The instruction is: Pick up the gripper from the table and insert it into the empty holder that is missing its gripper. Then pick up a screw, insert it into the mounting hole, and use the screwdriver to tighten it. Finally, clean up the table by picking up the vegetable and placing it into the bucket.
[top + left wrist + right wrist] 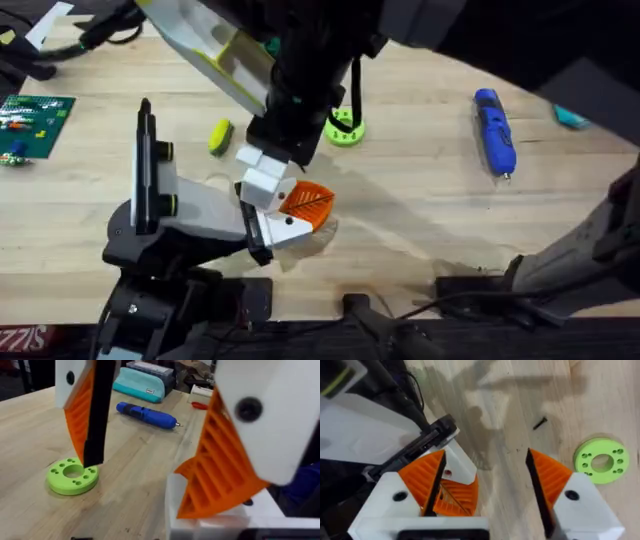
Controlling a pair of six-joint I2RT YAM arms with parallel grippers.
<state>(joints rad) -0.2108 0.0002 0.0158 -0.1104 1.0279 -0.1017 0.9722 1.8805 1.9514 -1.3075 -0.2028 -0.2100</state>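
My right gripper (pixel 485 455) hangs open, fingers pointing down at the table; the left wrist view shows it close up (pixel 132 485). Beside one of its fingers is the left arm's gripper (pixel 456 495), a white piece with an orange ribbed pad (pixel 303 203). It sits against a black bar (pixel 417 445) on a white body (pixel 200 215) at the lower left. A small black screw (pixel 540 423) lies on the wood. The blue screwdriver (pixel 494 130) (pixel 145 414) lies far right. A yellow-green vegetable (pixel 220 136) lies left of centre. The bucket is out of view.
A flat green disc with holes (pixel 345 128) (pixel 73 476) (pixel 601 460) lies just beyond the right gripper. A teal pouch (pixel 140 382) sits behind the screwdriver. A green circuit board (pixel 35 118) lies at the far left. Bare wood lies between the disc and the screwdriver.
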